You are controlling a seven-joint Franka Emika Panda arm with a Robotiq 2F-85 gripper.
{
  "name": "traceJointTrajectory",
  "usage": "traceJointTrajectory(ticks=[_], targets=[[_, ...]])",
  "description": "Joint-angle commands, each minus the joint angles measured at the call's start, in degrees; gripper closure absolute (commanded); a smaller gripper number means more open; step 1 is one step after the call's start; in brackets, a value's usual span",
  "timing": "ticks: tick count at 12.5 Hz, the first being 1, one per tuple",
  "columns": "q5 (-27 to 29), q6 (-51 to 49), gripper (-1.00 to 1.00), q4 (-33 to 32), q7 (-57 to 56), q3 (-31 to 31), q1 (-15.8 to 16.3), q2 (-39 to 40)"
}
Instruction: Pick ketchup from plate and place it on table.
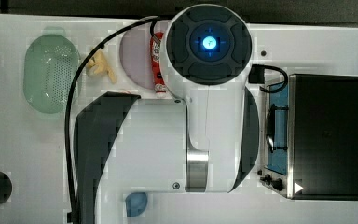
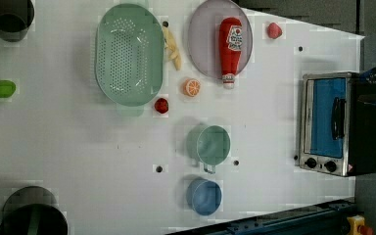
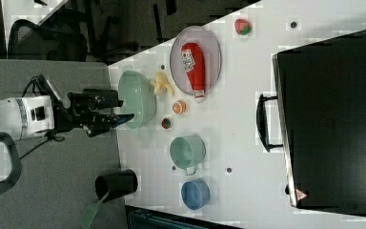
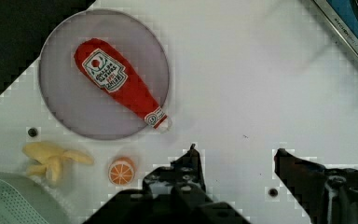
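The gripper (image 4: 235, 154) hung above the table (image 2: 78, 147) with its jaws spread wide and nothing between them; in the wrist view bare white tabletop showed through the gap. In the right view it stood clear of the surface, off the table's edge beside the basket (image 3: 136, 98).

The ketchup (image 4: 121, 84) lay flat on the plate (image 4: 65, 112), its fat red body across the plate's middle and its white cap poking just over the rim toward the open table. The plate sat close to the table's far edge in the left view, with a banana (image 2: 172, 47) between it and the basket, and an orange slice (image 2: 192, 87) just off the rim near the cap.

The step in hand looked to be the approach, with no contact yet. To do it well, the arm would likely need to travel over the plate and turn the wrist so the jaws sit across the bottle's width, not along its length. Closing on the narrower part below the label seemed the safer choice, since the body looked soft and broad. Coming down too near the rim risked a finger catching the plate.

The bottle carried a white label with a round emblem and several lines of dark and red lettering, too small to read. The oven (image 2: 330, 122) showed a small red-and-white warning triangle at one corner.
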Motion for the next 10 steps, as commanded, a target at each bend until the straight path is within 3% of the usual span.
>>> traceJointTrajectory(ticks=[1, 4, 10], targets=[[1.91, -8.82, -0.41, 0.27, -3.2, 2.35, -4.96, -5.24], [1.92, -7.32, -0.99, 0.33, -3.72, 3.49, -4.72, -1.91], [1.95, 6.49, -1.0, 0.71, -8.5, 5.48, -4.12, 8.34]])
